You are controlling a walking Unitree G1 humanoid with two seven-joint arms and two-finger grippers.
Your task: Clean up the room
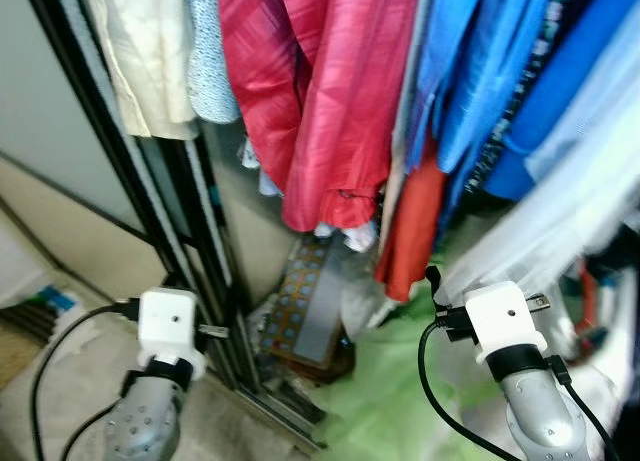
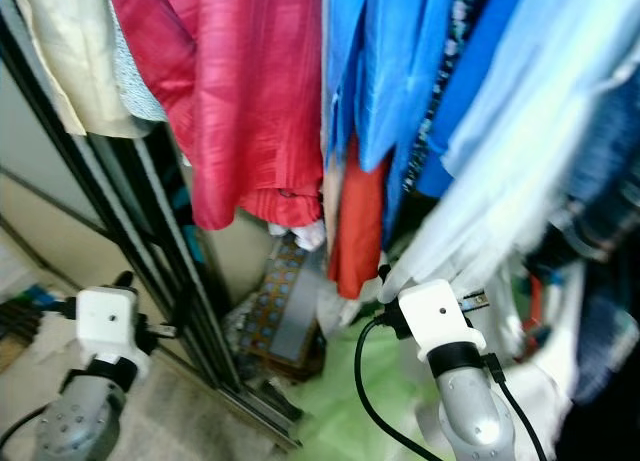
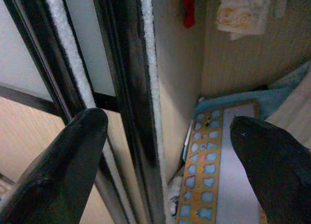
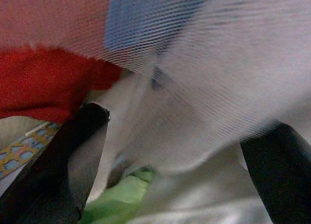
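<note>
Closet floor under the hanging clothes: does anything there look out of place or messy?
Yes. A flat patterned board leans tilted against the closet's inner corner beside the black sliding-door frame, with crumpled green fabric heaped on the floor beside it. Both hands, left hand and right hand, are open and hold nothing.

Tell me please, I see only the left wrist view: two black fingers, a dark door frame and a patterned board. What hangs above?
Observer: Clothes hang on a rail: a pink garment in the middle, blue shirts to the robot's right, a cream garment to its left.
Operator: Where is the right gripper?
Observer: The right gripper is open, with pale sheer fabric draped in front of its fingers.
Operator: What lies under that fabric?
Observer: A light green cloth lies on the closet floor beside the patterned board.
</note>
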